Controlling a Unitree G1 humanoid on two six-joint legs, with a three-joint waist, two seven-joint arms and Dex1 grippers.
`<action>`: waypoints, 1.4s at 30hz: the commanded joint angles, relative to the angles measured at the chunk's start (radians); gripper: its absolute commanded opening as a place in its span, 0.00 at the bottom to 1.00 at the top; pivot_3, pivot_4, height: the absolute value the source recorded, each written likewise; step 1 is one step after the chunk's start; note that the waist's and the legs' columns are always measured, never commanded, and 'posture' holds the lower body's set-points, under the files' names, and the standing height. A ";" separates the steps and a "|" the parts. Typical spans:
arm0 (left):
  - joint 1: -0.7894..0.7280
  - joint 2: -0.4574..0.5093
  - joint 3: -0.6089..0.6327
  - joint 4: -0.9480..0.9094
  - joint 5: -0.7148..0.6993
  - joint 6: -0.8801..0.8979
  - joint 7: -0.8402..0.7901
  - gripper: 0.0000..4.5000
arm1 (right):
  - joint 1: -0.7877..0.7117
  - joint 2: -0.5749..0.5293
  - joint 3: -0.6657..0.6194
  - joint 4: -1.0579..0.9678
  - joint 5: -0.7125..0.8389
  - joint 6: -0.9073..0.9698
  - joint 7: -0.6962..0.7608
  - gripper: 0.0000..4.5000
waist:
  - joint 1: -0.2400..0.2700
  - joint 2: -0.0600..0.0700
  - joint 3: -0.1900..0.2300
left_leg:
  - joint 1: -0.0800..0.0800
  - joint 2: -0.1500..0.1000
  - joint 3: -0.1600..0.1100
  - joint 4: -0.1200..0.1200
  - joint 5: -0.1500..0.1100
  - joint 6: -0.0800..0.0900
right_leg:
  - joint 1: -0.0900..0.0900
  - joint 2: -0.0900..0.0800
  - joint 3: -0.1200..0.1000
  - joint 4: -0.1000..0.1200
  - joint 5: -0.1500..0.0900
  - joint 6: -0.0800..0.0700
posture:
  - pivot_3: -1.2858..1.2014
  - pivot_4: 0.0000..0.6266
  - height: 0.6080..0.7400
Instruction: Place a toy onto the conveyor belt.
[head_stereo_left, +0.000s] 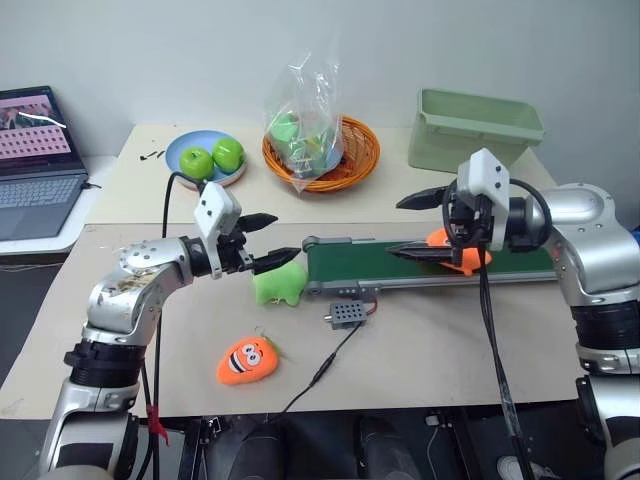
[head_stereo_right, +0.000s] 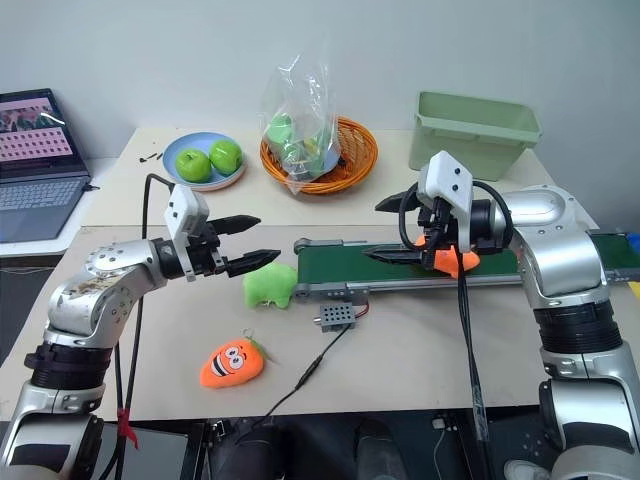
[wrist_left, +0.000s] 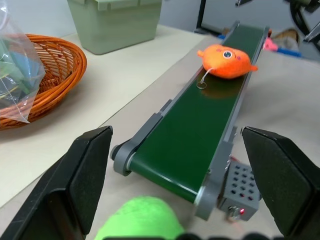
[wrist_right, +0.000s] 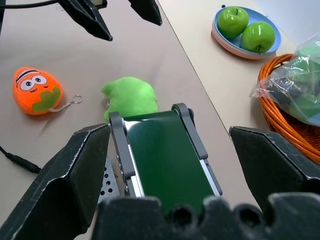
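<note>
The left gripper (head_stereo_left: 268, 240) hangs above the surface (head_stereo_left: 420, 340) with its jaws open and empty, pointing toward the near end of the conveyor belt (head_stereo_left: 380, 265). Just below it, the light-green plush (head_stereo_left: 280, 284) lies touching that belt end. The carrot plush (head_stereo_left: 246, 361) lies nearer the front edge, and the grey control box (head_stereo_left: 346, 314) sits beside the belt frame. The toy (wrist_left: 226, 61) rests on the belt. The right gripper (head_stereo_left: 412, 226) hovers over the belt with jaws open; it appears clear of the toy, which is partly hidden behind it.
</note>
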 joint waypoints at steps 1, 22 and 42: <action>0.002 0.005 0.044 -0.091 -0.055 0.049 0.021 0.98 | -0.030 0.002 -0.029 0.002 0.018 -0.001 0.003 1.00 | 0.001 0.000 0.000 | 0.000 0.000 0.000 0.000 0.000 0.000 | 0.000 0.000 0.000 0.000 0.000 0.000 | 0.52 0.24 1.00; -0.060 -0.004 0.070 -0.162 -0.177 0.178 0.079 0.98 | 0.002 0.005 -0.058 0.002 0.037 0.003 -0.021 1.00 | -0.001 0.000 0.000 | 0.000 0.000 0.000 0.000 0.000 0.000 | 0.000 0.000 0.000 0.000 0.000 0.000 | 0.52 0.24 1.00; -0.086 -0.018 0.130 -0.140 -0.236 0.210 0.157 0.98 | -0.003 0.008 -0.050 0.013 0.046 -0.003 -0.029 1.00 | -0.001 0.000 0.000 | 0.000 0.000 0.000 0.000 0.000 0.000 | 0.000 0.000 0.001 0.000 0.000 0.000 | 0.52 0.24 1.00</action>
